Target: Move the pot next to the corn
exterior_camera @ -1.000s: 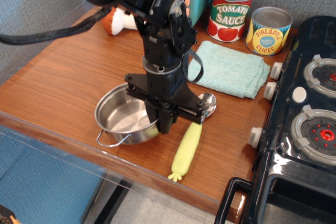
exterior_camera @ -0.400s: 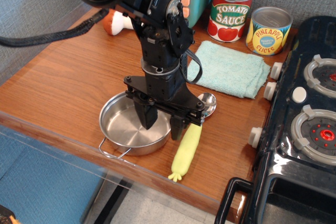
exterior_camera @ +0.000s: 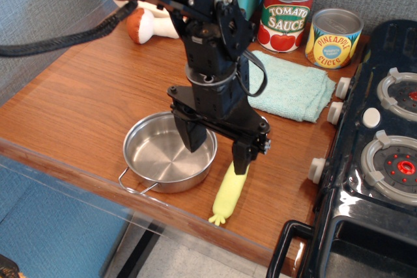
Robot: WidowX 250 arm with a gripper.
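The shiny steel pot (exterior_camera: 163, 157) sits flat on the wooden table near its front edge, one wire handle at the front left. The pale yellow corn (exterior_camera: 230, 191) lies just right of it, frilled tip toward the front; a steel spoon beyond its upper end is hidden behind my gripper. My black gripper (exterior_camera: 218, 150) hangs above the pot's right rim, open and empty. One finger (exterior_camera: 194, 136) is over the pot's inside, the other (exterior_camera: 241, 157) over the corn's upper end. Pot and corn lie side by side, a narrow gap between them.
A teal cloth (exterior_camera: 290, 86) lies behind. Tomato sauce can (exterior_camera: 286, 14) and pineapple can (exterior_camera: 333, 38) stand at the back. A toy mushroom (exterior_camera: 146, 25) lies back left. A black toy stove (exterior_camera: 384, 148) fills the right side. A clear panel runs along the front edge.
The gripper opened, let go of the pot's rim and rose, shifting slightly right. The pot settled flat beside the corn.
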